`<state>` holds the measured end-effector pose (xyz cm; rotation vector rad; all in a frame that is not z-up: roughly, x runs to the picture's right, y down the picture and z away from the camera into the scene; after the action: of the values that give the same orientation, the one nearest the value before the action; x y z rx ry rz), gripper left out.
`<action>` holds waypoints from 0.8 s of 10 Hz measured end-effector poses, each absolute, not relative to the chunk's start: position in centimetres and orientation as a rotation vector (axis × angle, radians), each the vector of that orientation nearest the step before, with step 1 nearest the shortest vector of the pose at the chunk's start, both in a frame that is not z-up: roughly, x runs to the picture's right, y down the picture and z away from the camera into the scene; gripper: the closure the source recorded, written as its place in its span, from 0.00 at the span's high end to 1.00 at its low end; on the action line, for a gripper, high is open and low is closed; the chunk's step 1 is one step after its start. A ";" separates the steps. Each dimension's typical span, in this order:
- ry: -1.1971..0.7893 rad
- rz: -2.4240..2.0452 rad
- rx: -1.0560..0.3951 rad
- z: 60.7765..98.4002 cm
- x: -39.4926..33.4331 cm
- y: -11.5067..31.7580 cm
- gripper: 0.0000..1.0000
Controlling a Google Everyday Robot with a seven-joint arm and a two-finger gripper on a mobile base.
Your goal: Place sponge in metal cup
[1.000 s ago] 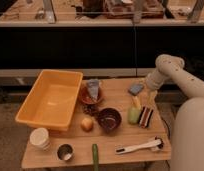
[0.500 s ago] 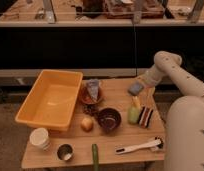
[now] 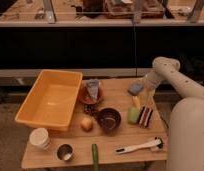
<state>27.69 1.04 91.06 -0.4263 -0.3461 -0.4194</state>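
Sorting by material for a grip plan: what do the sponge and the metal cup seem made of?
The sponge looks like soft foam: matte blue-grey pad, beside the gripper near the table's far edge. The metal cup looks like steel: shiny silver wall.

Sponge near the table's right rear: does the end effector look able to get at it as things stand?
Probably yes. The end effector hangs open just right of the sponge. Nothing covers the sponge, and the yellow-green object and striped block sit nearer the front.
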 end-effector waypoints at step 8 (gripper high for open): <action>-0.355 -0.591 -0.450 96.5 26.8 -0.2 0.80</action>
<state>26.81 -0.23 96.49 -0.4503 -0.3550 -0.5909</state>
